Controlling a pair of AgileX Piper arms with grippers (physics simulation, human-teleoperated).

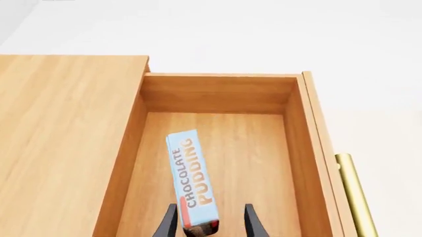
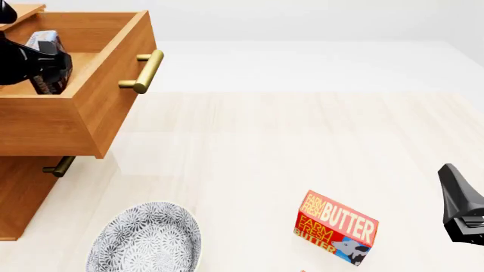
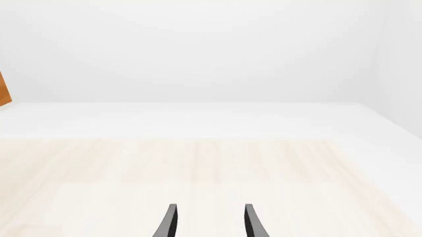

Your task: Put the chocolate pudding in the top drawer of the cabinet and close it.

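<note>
Cabinet (image 2: 22, 192): medium-brown wooden unit at the table's far left in the front view; two stacked drawers with brass bar handles.

Top drawer (image 2: 106, 102): uppermost wooden drawer, pulled fully out; brass cylindrical handle (image 2: 142, 72) on its front panel. In the left wrist view the drawer's bare wooden floor (image 1: 250, 163) shows beneath the box.

Lower drawer handle (image 2: 59, 166): brass bar, seen below the open drawer; that drawer appears closed.

Chocolate pudding (image 1: 192, 180): small thin rectangular box, light blue face lettered "CHOCOLATE PUDDING", dark brown and red end. It sits over the open drawer's interior, tilted, its near end between the left fingers.

Left gripper (image 1: 209, 224): black, two fingers at a narrow spread, one on each side of the box's dark end. Whether the pads press the box or stand just off it cannot be told.

Right gripper (image 3: 209, 222): black, fingers parted with nothing between them, over bare table at the right, well apart from the cabinet.

Butter box (image 2: 335, 228): red-orange "Farm Fresh Butter" carton, lying on the light wooden table (image 2: 302, 141), near the front edge.

Plate (image 2: 144, 241): round, grey-and-white patterned, near the cabinet's foot.
</note>
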